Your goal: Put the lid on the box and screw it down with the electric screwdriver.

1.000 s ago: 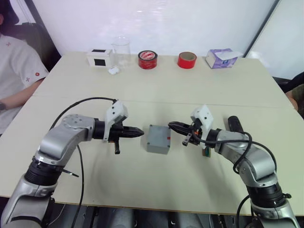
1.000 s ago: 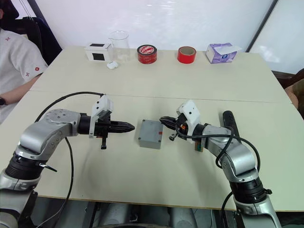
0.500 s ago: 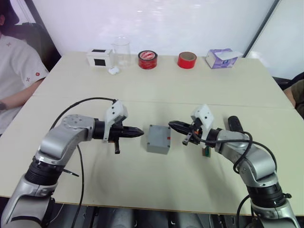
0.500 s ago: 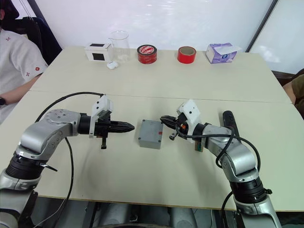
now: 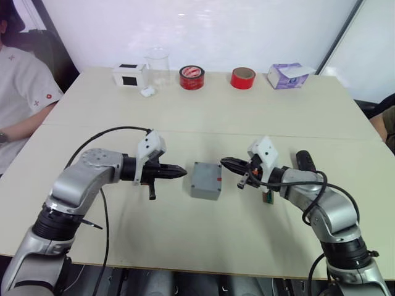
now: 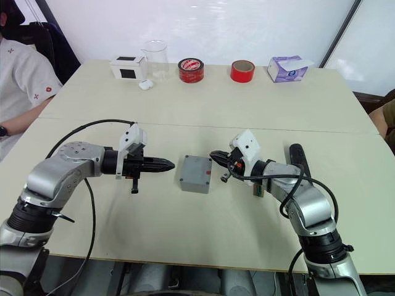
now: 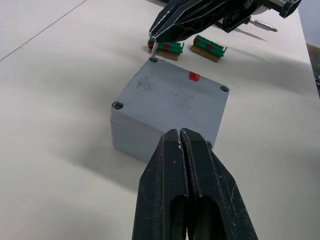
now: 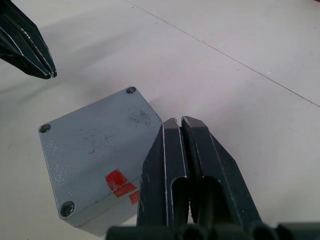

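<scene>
Bench [image 5: 203, 117]: broad, matte cream surface with one fine seam running across it. A person in a white shirt [image 5: 21, 80] sits at its 9 o'clock edge.

Left tool [image 5: 183, 172] and right tool [image 5: 223, 162]: two, each a pair of black, tapering fingers. The left pair is pressed together with nothing between its fingers, and the right pair holds a screw at a corner hole of the lid; the tips point at each other from 9 and 3 o'clock of the box and stand just apart from it.

Box [image 5: 206, 180]: one square grey plastic enclosure at bench centre, between the two tools. The lid [image 7: 181, 92] sits on it, flat and faintly scuffed, with a recessed screw hole at each of four corners and a small red mark [image 7: 194, 76] near one edge.

Electric screwdriver [image 5: 302, 161]: one black rod lying on the bench at 3 o'clock of the box, beside the right forearm; its thin metal bit [image 7: 263, 25] shows in the left wrist view.

Far row, 12 o'clock edge: one white box with black panel [image 5: 130, 74], one clear glass beaker [image 5: 158, 66], two red tape rolls [image 5: 192, 78] [image 5: 243, 78], one purple tissue pack [image 5: 287, 75].

Green pieces [image 7: 209, 48]: two small ribbed blocks on brown bases, side by side beyond the box under the right tool.
</scene>
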